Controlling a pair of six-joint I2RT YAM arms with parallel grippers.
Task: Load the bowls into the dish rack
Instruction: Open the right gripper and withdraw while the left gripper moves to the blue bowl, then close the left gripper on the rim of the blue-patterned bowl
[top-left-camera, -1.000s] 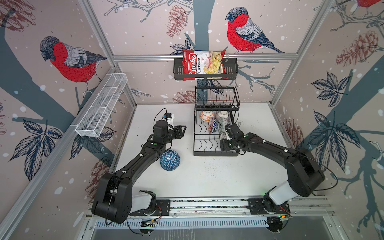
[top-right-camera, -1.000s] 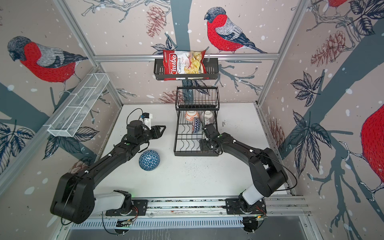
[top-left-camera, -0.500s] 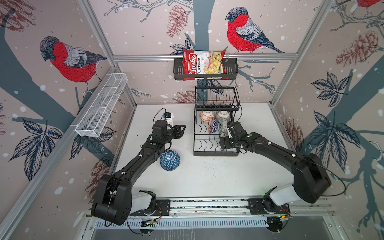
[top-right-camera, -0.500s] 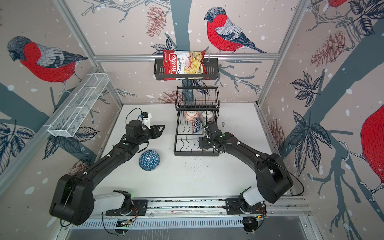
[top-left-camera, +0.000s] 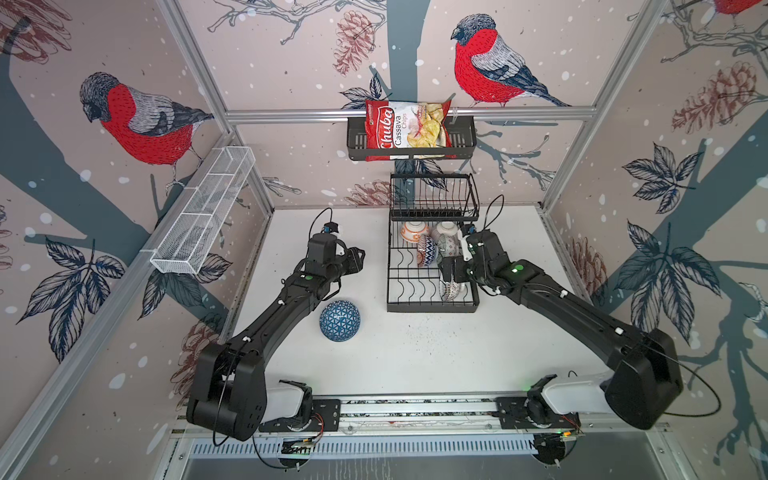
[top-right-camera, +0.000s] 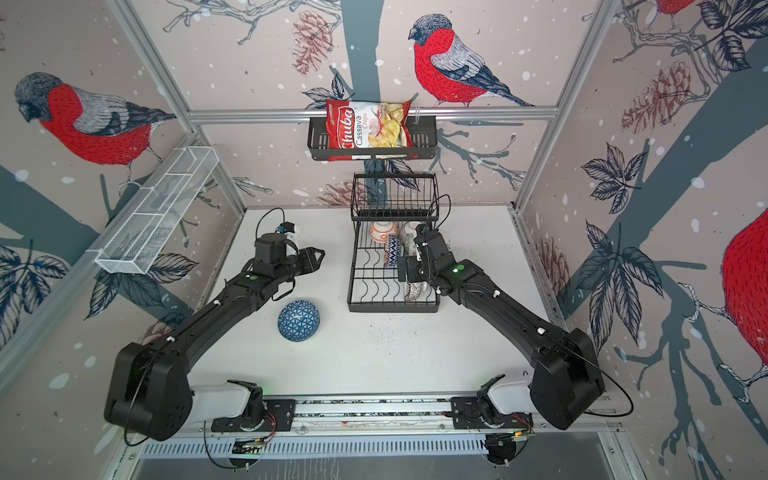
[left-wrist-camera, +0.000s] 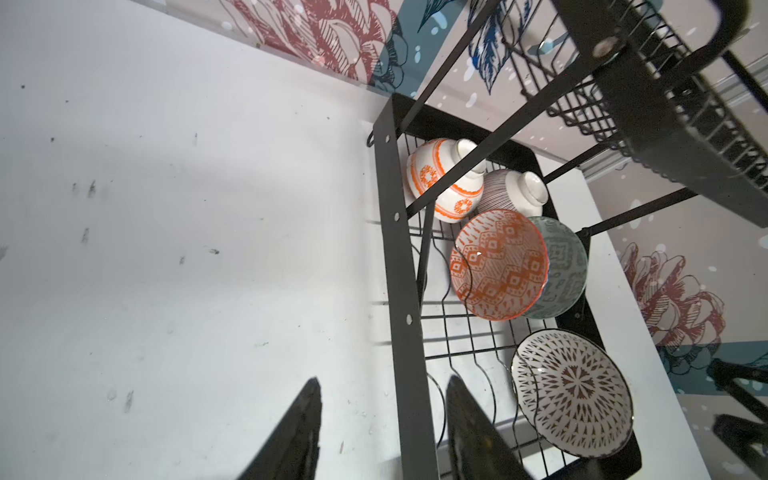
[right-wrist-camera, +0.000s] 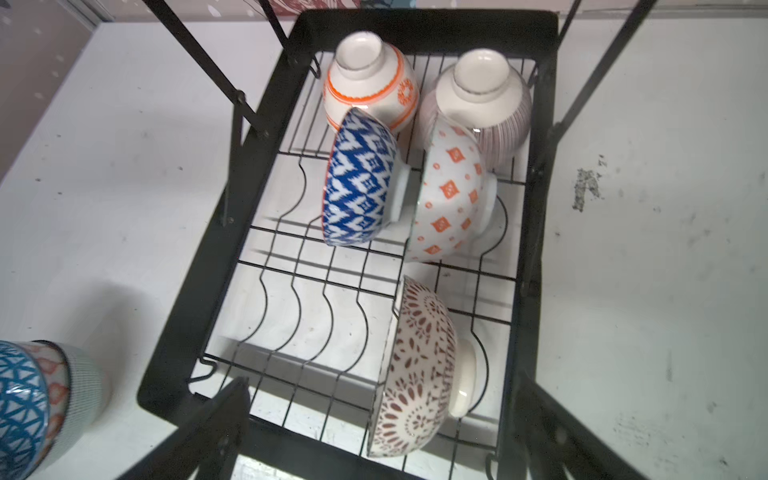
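Toward the back edge of the tabletop (top-left-camera: 415, 365), wavy wires (right-wrist-camera: 297, 316) in the dish rack (top-left-camera: 432, 308) prop a brown-patterned bowl (right-wrist-camera: 419, 374) on edge beneath the spread, empty right end effector (top-left-camera: 449, 270); the left end effector (top-left-camera: 357, 261) gapes empty.

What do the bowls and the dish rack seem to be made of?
Bowls: probably glazed ceramic, judging by the glossy patterned sides and plain white foot rings.
Rack: looks like black-coated metal with a matte finish, given its thin bent wires and flat frame bars.

The right arm (top-left-camera: 573, 307) covers only the back part of the nearest racked bowl (top-left-camera: 451, 292) in both top views.
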